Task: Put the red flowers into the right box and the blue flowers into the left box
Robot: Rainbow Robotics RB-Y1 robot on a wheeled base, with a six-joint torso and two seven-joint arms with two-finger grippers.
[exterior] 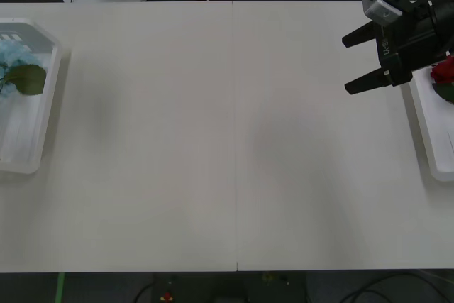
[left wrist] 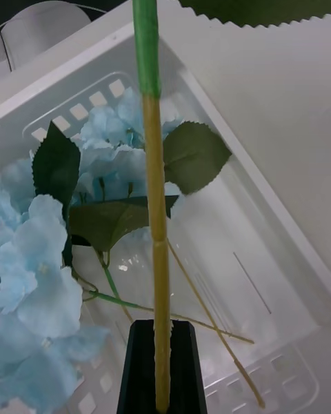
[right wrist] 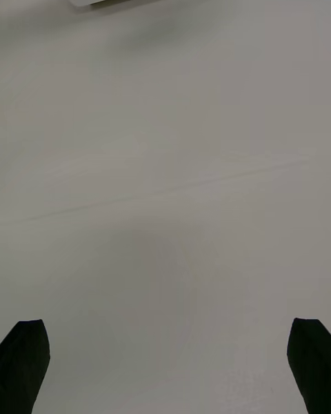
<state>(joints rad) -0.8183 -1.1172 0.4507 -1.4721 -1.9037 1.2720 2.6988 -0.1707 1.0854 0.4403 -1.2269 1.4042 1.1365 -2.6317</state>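
1. The left gripper [left wrist: 162,366] has its black fingers clenched on a thin stem [left wrist: 157,248], yellowish near the fingers and green farther up, with a broad serrated leaf at the far end. It looks like one more of the blue flowers [left wrist: 41,276], held above the left box [left wrist: 276,214].
2. Beneath that stem, pale blue hydrangea clusters, dark leaves and loose stems already lie inside the left box, which sits at the table's left edge in the front view.
3. The right gripper [exterior: 365,62] hangs above the table [exterior: 227,140] just beside the right box [exterior: 433,147], its black fingers spread wide and holding nothing.
4. Red flowers [exterior: 444,70] show in the right box, partly behind the right arm.
5. No flowers lie on the table between the boxes, so sorting seems almost finished; what remains, by my judgement, is dropping the held stem into the left box.
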